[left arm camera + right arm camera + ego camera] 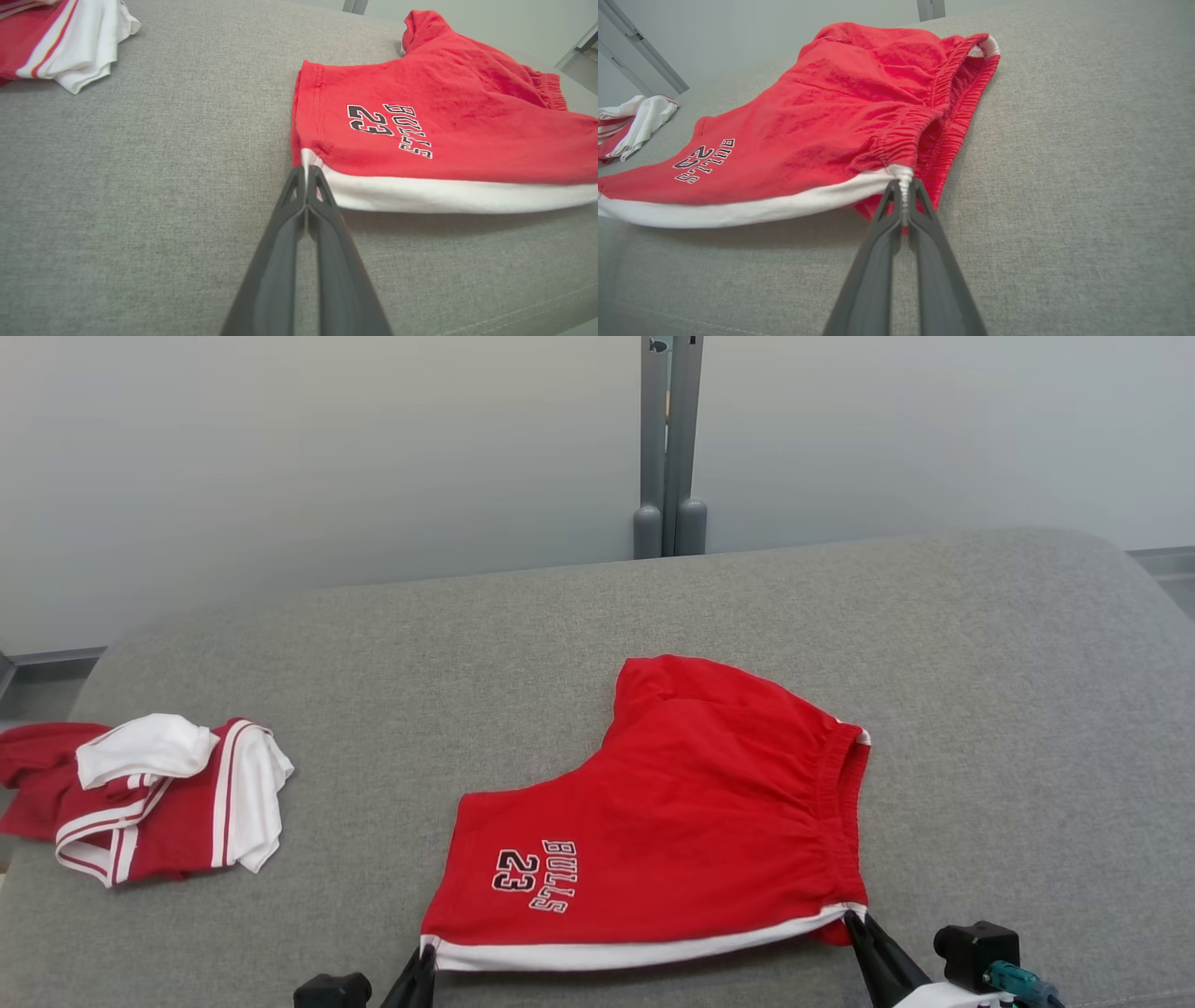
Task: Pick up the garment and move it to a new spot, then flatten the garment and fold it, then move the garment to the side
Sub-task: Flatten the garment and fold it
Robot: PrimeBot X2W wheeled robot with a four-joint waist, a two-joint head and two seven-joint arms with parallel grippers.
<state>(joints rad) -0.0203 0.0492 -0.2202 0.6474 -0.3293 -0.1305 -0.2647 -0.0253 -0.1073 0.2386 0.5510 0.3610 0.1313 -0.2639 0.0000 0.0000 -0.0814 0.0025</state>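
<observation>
The red shorts (691,803) lie spread on the grey padded worktop (373,663), toward 5 o'clock from the middle of the head view, with the waistband (845,803) at 3 o'clock and the leg hem at 9 o'clock. They look like soft, light cotton: limp, sure to sag and crease wherever unsupported, not slippery, not fragile. The firmest places to take hold are the corners along the white stripe (635,952) at the 6 o'clock edge, where seams and elastic add thickness.

Both corners are taken. The left hand (425,957) is pressed together, pinching the stripe at the hem corner at 7 o'clock. The right hand (854,919) is likewise pressed together, pinching the stripe's end at the waistband at 5 o'clock. The stripe runs fairly taut between them.

A heap of red and white clothing (159,798) lies well apart at 9 o'clock, and a grey post (668,448) stands behind the worktop at 12 o'clock. Neither seems likely to hinder a lift or fold.
</observation>
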